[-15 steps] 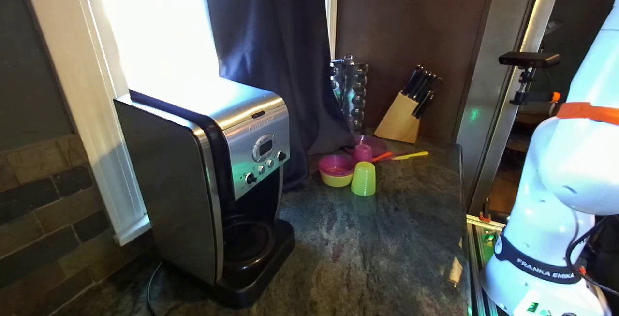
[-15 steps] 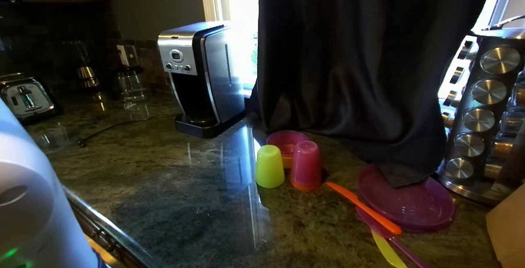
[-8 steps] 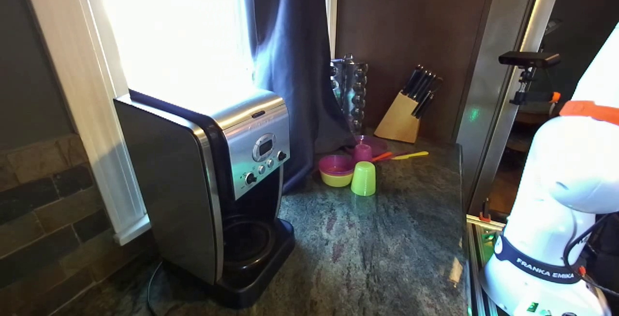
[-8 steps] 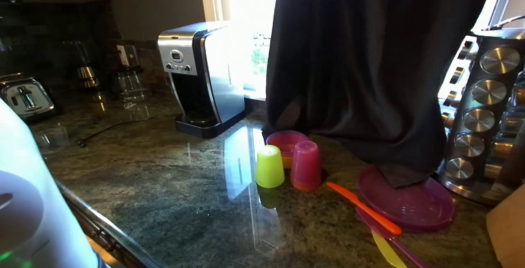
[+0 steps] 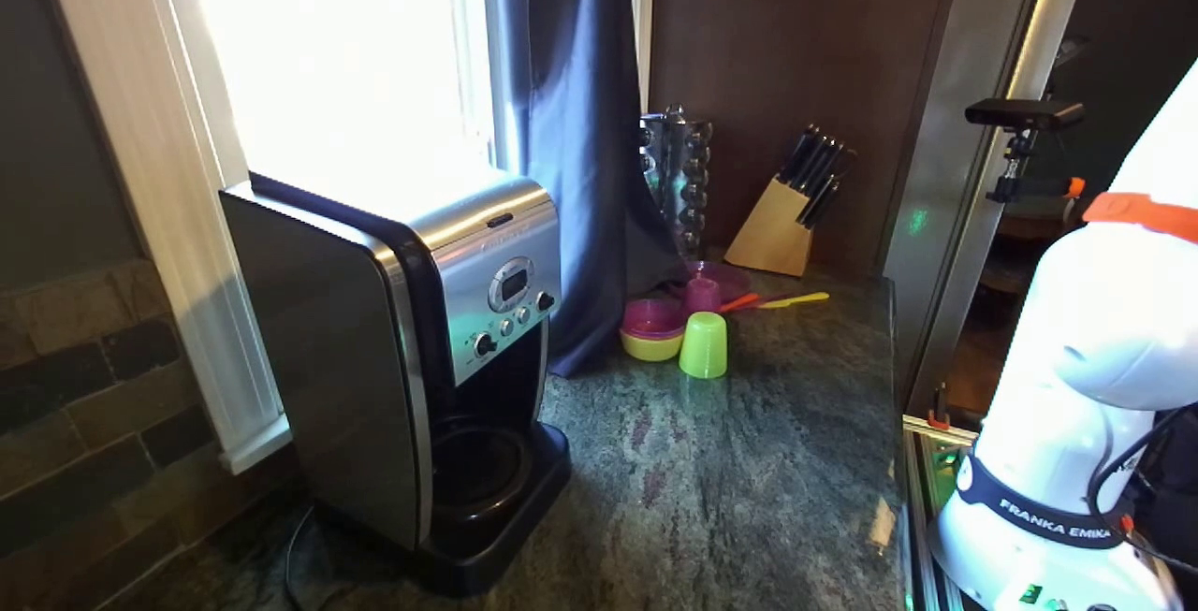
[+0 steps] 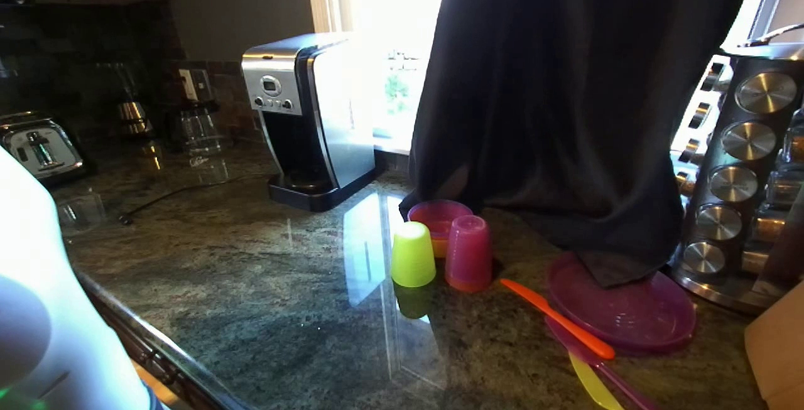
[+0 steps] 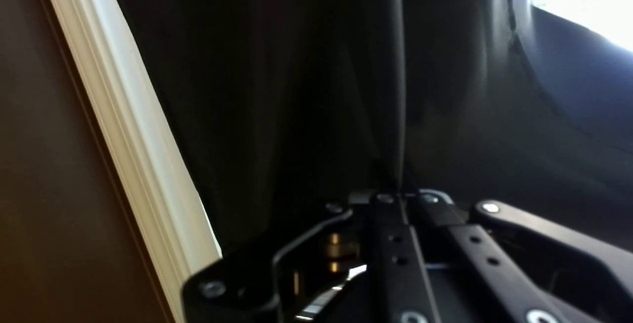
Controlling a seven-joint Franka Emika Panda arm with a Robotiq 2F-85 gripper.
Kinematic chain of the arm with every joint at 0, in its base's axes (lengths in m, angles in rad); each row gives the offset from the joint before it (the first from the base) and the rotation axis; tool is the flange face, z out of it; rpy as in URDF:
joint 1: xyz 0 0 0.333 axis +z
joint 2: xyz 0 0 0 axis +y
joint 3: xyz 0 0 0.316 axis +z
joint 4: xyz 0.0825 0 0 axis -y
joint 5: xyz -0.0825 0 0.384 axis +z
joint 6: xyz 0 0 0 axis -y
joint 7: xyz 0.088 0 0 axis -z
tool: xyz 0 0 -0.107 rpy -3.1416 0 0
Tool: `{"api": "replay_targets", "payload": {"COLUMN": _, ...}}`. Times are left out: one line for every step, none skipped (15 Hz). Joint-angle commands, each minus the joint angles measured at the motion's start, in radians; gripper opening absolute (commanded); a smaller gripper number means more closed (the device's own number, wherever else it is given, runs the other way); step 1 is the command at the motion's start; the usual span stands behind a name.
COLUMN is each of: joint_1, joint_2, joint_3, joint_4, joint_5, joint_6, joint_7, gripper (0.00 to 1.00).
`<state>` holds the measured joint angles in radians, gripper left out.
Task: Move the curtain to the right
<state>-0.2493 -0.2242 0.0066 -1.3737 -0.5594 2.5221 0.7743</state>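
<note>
Knife block [image 6: 779, 350] of pale wood stands at the edge of the bench [image 5: 730, 489] along the brown panel [image 5: 796, 31], and it holds several dark-handled knives [image 5: 812, 171]. Next to it, at the corner toward the window [image 5: 328, 50], a spice rack [image 6: 763, 52] holds jars [image 6: 747, 140] with metal lids. Near this corner also lies a purple plate [image 6: 641, 319]; a lower tip of the curtain [image 6: 565, 96] reaches over it, and an orange knife [image 6: 559, 319] is at its side. Farther, a pink cup [image 6: 469, 250] and a lime cup [image 6: 412, 256] stand upside down, and behind them a purple bowl [image 6: 440, 214] sits inside a yellow bowl [image 5: 652, 349].

The arm [image 5: 1086, 349] stands outside the edge opposite to the window, its upper part cut by the frame. In the wrist view, the fingers of the gripper [image 7: 405, 194] are together, with a fold of the curtain pinched between their tips. The curtain hangs over most of the right-hand part of the window in both exterior views, between the coffee maker [image 6: 339, 121] and the rack.

The bench is of dark mottled stone and shows the window's bright reflection. At its far end stands a toaster [image 6: 41, 149].
</note>
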Motion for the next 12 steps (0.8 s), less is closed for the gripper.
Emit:
{"api": "replay_targets", "payload": {"joint_1": 0.000, "joint_2": 0.000, "joint_3": 0.000, "joint_4": 0.000, "joint_5": 0.000, "joint_6": 0.000, "joint_7": 0.001, "gripper": 0.02}}
{"api": "replay_targets", "payload": {"joint_1": 0.000, "joint_2": 0.000, "joint_3": 0.000, "joint_4": 0.000, "joint_5": -0.001, "joint_6": 0.000, "joint_7": 0.002, "gripper": 0.02}}
{"api": "replay_targets", "payload": {"joint_1": 0.000, "joint_2": 0.000, "joint_3": 0.000, "joint_4": 0.000, "joint_5": -0.001, "joint_6": 0.000, "joint_7": 0.003, "gripper": 0.00}}
{"api": "replay_targets", "payload": {"joint_1": -0.005, "joint_2": 0.031, "joint_3": 0.005, "joint_4": 0.045, "joint_5": 0.001, "joint_6": -0.050, "joint_7": 0.016, "gripper": 0.00}}
{"api": "replay_targets", "payload": {"joint_1": -0.022, "joint_2": 0.063, "joint_3": 0.009, "joint_4": 0.082, "joint_5": -0.023, "joint_6": -0.062, "joint_7": 0.057, "gripper": 0.00}}
{"api": "replay_targets", "payload": {"joint_1": -0.029, "joint_2": 0.109, "joint_3": 0.000, "joint_4": 0.144, "joint_5": -0.022, "joint_6": -0.110, "joint_7": 0.074, "gripper": 0.00}}
{"api": "replay_targets", "payload": {"joint_1": -0.037, "joint_2": 0.144, "joint_3": -0.010, "joint_4": 0.191, "joint_5": -0.036, "joint_6": -0.142, "joint_7": 0.108, "gripper": 0.00}}
{"api": "replay_targets", "payload": {"joint_1": -0.053, "joint_2": 0.180, "joint_3": -0.017, "joint_4": 0.234, "joint_5": -0.027, "joint_6": -0.169, "joint_7": 0.113, "gripper": 0.00}}
{"api": "replay_targets", "payload": {"joint_1": -0.064, "joint_2": 0.227, "joint_3": -0.035, "joint_4": 0.290, "joint_5": -0.017, "joint_6": -0.189, "joint_7": 0.118, "gripper": 0.00}}
{"api": "replay_targets", "payload": {"joint_1": -0.076, "joint_2": 0.264, "joint_3": -0.047, "joint_4": 0.343, "joint_5": -0.013, "joint_6": -0.213, "joint_7": 0.126, "gripper": 0.00}}
{"api": "replay_targets", "payload": {"joint_1": -0.046, "joint_2": 0.314, "joint_3": -0.105, "joint_4": 0.409, "joint_5": 0.001, "joint_6": -0.230, "joint_7": 0.125, "gripper": 0.00}}
{"api": "replay_targets", "payload": {"joint_1": -0.047, "joint_2": 0.348, "joint_3": -0.134, "joint_4": 0.460, "joint_5": 0.013, "joint_6": -0.255, "joint_7": 0.127, "gripper": 0.00}}
